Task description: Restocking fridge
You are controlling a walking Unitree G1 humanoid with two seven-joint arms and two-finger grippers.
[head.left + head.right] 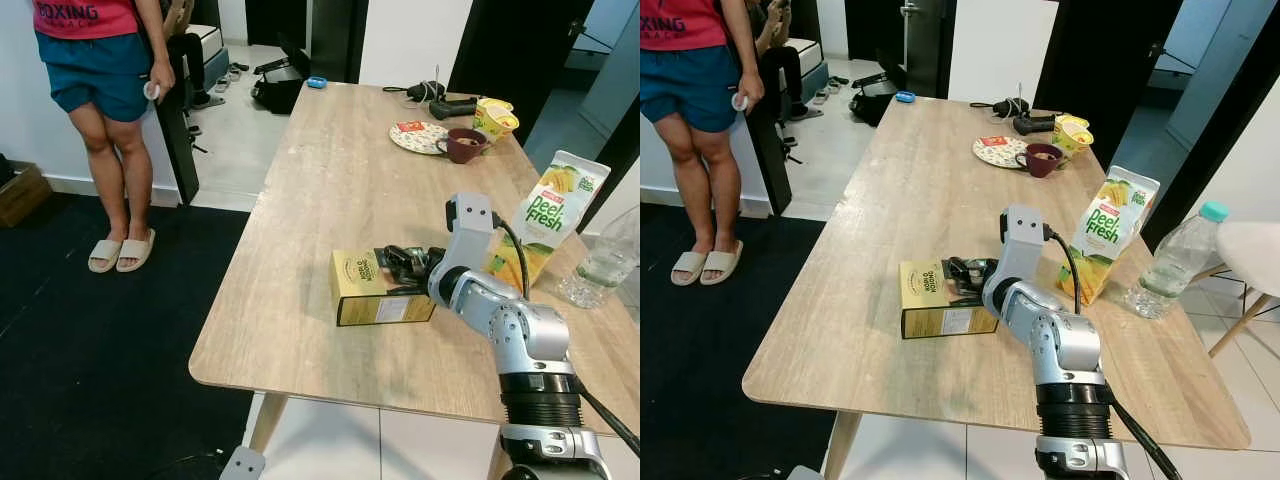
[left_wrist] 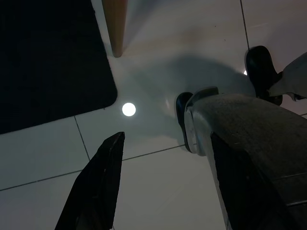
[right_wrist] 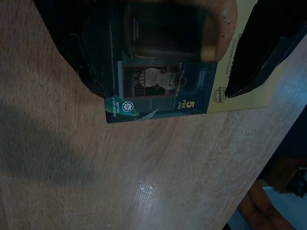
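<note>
A small yellow and dark box (image 1: 383,290) lies flat on the wooden table (image 1: 320,190) near its front edge. My right gripper (image 1: 405,265) reaches in from the right, low over the box's top face. In the right wrist view its fingers (image 3: 86,57) stand apart over the printed face of the box (image 3: 168,91), one covering an edge and the other on the yellow part, so the gripper is open. A tall Peel Fresh juice carton (image 1: 548,215) stands upright just right of the arm. My left gripper (image 2: 163,158) hangs open above the tiled floor.
A clear water bottle (image 1: 603,265) stands at the table's right edge. At the far end are a plate (image 1: 412,138), a maroon mug (image 1: 462,146) and yellow cups (image 1: 495,117). A person (image 1: 100,70) in sandals stands to the left by a dark rug (image 1: 80,350).
</note>
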